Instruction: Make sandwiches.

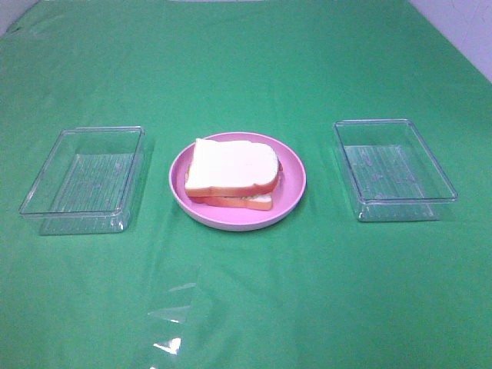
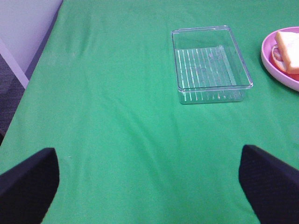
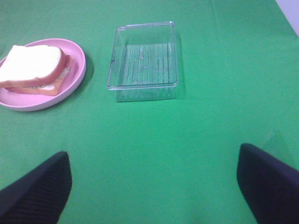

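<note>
sandwich (image 1: 232, 173) of toy white bread slices with orange-brown crust, stacked with a sliver of pale filling and a red edge between, sitting on the pink round plate (image 1: 296, 181) at the middle of the green-covered table (image 1: 246, 292).

going near to far in the wrist views: left hand (image 2: 149, 186) wide open over bare green cloth, holding nothing, its two dark fingertips (image 2: 28, 182) spread to either side. right hand (image 3: 149, 186) likewise wide open and empty, dark fingertips (image 3: 268, 179) well apart. beyond the left hand, an empty clear ribbed plastic tray (image 2: 210, 63); beyond the right hand, a matching clear plastic tray (image 3: 142, 60). between the two trays and well apart from both hands, plate and sandwich.

probably light and fairly stiff, being toy foam or plastic, with smooth faces likely to slide against each other. top slice sits slightly askew over the lower one, so the loose stack looks easy to shear or topple. best hold judged to be across the crust edges of one slice, or pinching the whole stack from above and below. filling mostly hidden, so its layers cannot be told.
</note>
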Motion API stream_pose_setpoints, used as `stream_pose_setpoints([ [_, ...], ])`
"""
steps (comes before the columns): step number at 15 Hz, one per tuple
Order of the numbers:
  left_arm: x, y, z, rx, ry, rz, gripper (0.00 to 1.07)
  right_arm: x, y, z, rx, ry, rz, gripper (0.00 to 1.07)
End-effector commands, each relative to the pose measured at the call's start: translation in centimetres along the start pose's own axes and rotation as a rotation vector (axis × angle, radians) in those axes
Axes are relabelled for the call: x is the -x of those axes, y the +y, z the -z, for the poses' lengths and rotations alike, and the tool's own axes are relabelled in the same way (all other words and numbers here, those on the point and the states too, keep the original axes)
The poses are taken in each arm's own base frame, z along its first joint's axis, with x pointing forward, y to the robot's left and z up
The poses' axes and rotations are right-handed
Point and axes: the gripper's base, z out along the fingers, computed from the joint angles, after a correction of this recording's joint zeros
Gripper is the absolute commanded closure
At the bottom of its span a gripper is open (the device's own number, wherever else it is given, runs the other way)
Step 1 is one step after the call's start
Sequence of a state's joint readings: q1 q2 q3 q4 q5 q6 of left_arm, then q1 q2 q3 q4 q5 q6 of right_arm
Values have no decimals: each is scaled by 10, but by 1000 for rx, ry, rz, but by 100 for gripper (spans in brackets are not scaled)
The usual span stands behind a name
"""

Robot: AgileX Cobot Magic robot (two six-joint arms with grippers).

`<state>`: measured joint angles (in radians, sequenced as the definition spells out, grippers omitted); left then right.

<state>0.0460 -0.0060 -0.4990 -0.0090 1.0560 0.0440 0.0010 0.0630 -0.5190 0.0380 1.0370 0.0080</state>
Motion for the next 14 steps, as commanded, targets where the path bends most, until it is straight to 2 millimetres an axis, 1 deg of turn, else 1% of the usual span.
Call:
stream_pose_setpoints([
  [1, -1, -1, 1, -12, -17, 9, 9, -8, 0, 10, -5, -87, 23, 16],
  [4, -1, -1, 1, -13, -18, 10, 9, -9, 0, 10, -5, -88, 21, 16],
  [6, -1, -1, 1, -13, -18, 10, 9, -13, -1, 6, -7, -55, 6, 16],
  [14, -1, -1, 1, -13, -18, 10, 9, -13, 0, 6, 0, -56, -1, 16],
])
